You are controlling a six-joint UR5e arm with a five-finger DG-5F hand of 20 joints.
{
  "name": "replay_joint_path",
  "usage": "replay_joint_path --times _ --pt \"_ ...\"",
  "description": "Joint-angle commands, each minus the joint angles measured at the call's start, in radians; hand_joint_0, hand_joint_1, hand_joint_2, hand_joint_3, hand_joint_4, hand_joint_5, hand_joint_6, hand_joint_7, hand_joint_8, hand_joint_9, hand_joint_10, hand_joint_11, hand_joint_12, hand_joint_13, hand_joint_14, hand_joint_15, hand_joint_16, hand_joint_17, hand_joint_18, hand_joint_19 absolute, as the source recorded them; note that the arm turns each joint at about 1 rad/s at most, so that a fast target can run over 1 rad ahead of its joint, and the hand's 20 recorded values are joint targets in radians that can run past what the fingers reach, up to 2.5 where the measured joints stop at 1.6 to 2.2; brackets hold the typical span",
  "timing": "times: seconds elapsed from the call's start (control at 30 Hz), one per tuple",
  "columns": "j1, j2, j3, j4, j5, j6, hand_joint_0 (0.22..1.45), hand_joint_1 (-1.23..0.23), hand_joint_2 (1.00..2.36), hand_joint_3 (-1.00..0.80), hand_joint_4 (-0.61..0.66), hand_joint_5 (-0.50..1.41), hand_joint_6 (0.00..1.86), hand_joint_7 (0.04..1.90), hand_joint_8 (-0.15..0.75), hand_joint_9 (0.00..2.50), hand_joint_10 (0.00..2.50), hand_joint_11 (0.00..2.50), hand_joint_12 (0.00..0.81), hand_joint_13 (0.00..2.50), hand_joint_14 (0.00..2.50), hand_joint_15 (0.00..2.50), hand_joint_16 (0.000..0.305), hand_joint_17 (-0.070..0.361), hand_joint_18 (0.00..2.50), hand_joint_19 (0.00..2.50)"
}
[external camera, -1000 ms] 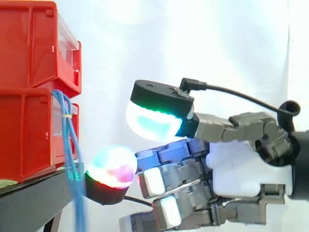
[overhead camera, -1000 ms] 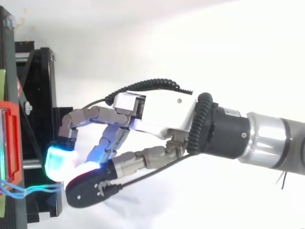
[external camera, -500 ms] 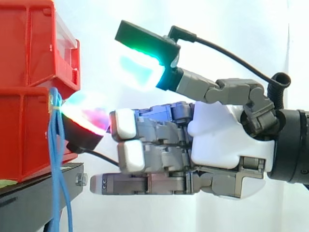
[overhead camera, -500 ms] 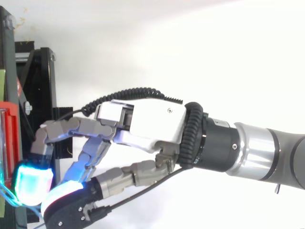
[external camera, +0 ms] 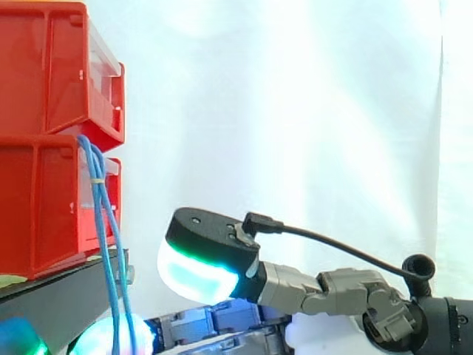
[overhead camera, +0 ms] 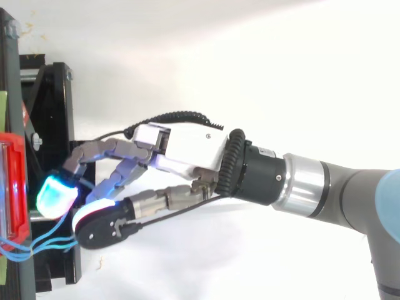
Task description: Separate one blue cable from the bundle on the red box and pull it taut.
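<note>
You've got the hand point(overhead camera: 187, 147) low & right of the bins, arm coming in from the right edge in both views. Hand's released: fingers only lightly bent & spread, thumb held well apart from them, nothing clasped that you can see. In side view the thumb pad point(external camera: 198, 272) glows cyan-white w/ its black back up. It sits right of the cables, not touching them. From the top, a cyan fingertip point(overhead camera: 56, 194) sits near the bins' front, over the black stand point(overhead camera: 53, 94).

The blue cables point(external camera: 100, 207) come out as a bundle at the seam btwn upper red bin point(external camera: 44, 74) & lower red bin point(external camera: 37, 207). They hang down the lower bin's front corner, leaning slightly right, past the stand's edge to the bottom of frame. A yellow tie point(external camera: 97, 178) binds them near the top, and the strands run close together. At the bottom edge they cross in front of a glowing pad; can't tell if it touches them. From the top, the strands run from the bins toward the thumb's black back.
</note>
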Motion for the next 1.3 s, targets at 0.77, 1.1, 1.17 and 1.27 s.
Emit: replay_joint_path --times 0.77,1.1,1.17,1.27 --pt "0.027 -0.068 0.028 0.149 0.037 -0.087 0.5 -0.57 1.0 -0.5 0.24 -0.14 0.5 0.79 0.249 1.18 0.02 0.47 0.301 1.2 0.01 0.33 0.042 0.095 0.0 0.0" --pt "0.041 -0.101 0.057 0.169 0.037 -0.079 0.51 -0.56 1.0 -0.5 0.23 -0.14 0.5 0.8 0.258 1.26 0.02 0.52 0.312 1.36 0.02 0.42 0.041 0.091 0.0 0.0" --pt "0.041 -0.101 0.057 0.168 0.035 -0.081 0.51 -0.56 1.0 -0.5 0.23 -0.14 0.5 0.8 0.257 1.26 0.02 0.52 0.313 1.37 0.02 0.42 0.04 0.089 0.0 0.0" --pt "0.041 -0.101 0.057 0.166 0.035 -0.079 0.51 -0.56 1.0 -0.5 0.23 -0.14 0.5 0.8 0.256 1.26 0.02 0.52 0.316 1.38 0.02 0.42 0.039 0.089 0.0 0.0"
